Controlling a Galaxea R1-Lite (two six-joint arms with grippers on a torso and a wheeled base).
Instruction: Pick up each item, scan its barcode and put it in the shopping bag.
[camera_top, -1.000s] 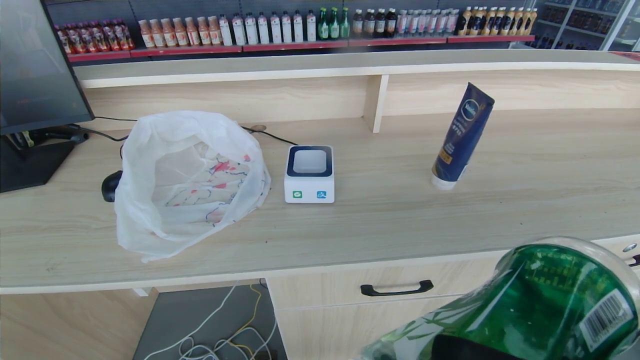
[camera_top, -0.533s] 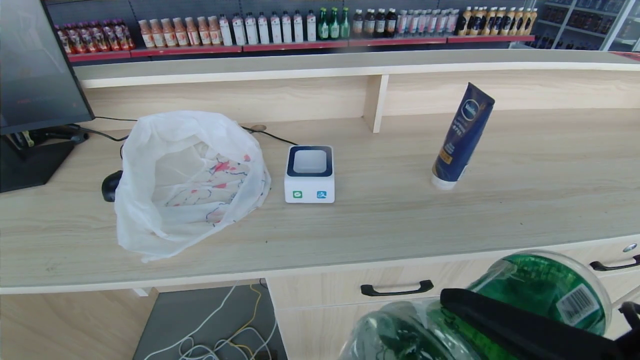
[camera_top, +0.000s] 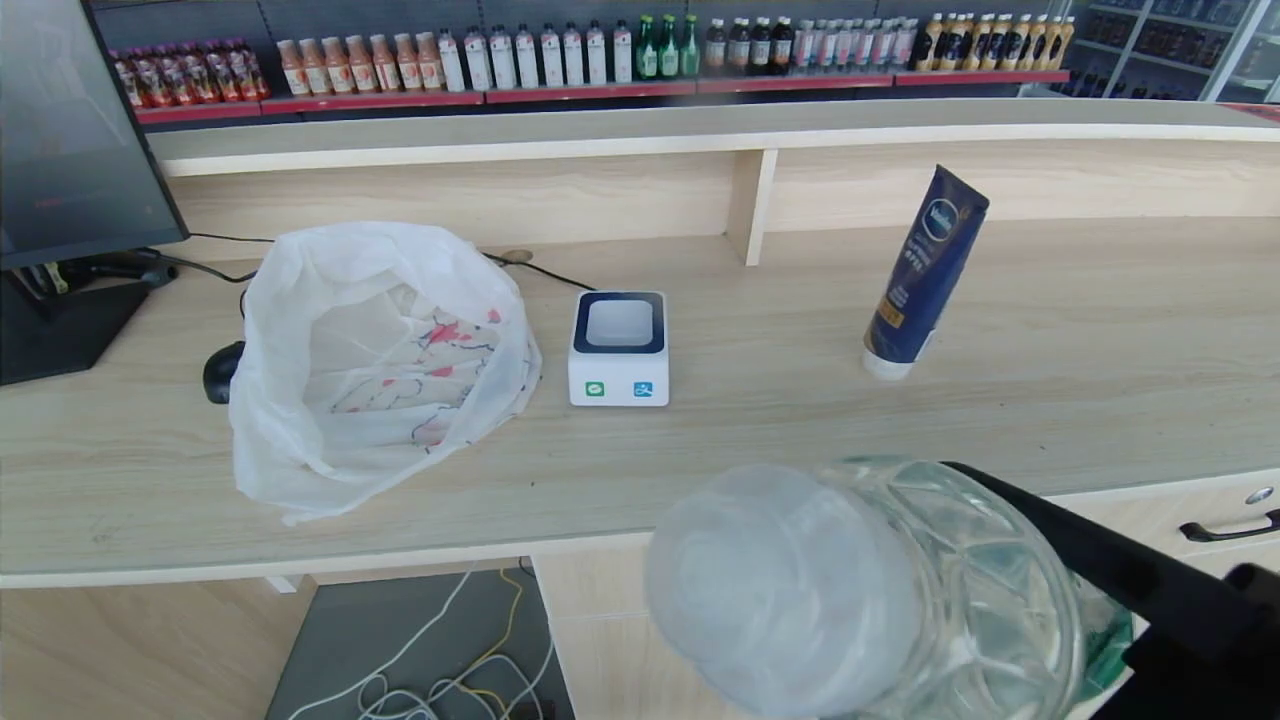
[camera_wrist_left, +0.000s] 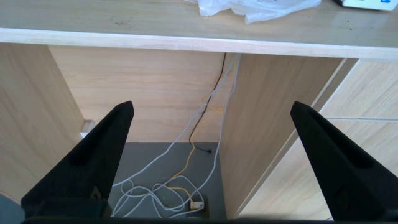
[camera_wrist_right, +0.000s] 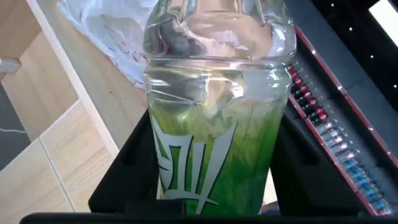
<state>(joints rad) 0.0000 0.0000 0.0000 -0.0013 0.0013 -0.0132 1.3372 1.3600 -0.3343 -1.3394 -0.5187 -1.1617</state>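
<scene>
The bench (camera_top: 780, 440) has a long front edge and a raised wooden wall along the back. There is a wide bare stretch of bench between the white scanner (camera_top: 619, 347) and the dark blue tube (camera_top: 925, 272), which stands up on its cap, a bit tilted. The white shopping bag (camera_top: 370, 350) sits open just left of the scanner, and a black mouse (camera_top: 222, 372) peeks out at its left side.

My right end effector (camera_wrist_right: 214, 174) grips the clear bottle (camera_top: 880, 590) around its middle, one black finger on each side. The bottle is up in the air on my right, by the front edge of the bench, with its cloudy white cap turned toward my head camera.

My left end effector (camera_wrist_left: 211, 112) is spread wide and holds nothing. It hangs low in front of the bench, about level with the edge, over loose cables (camera_wrist_left: 168, 186) on the floor.

The bottle has a green label with white marks. The scanner front has one green and one blue square.
</scene>
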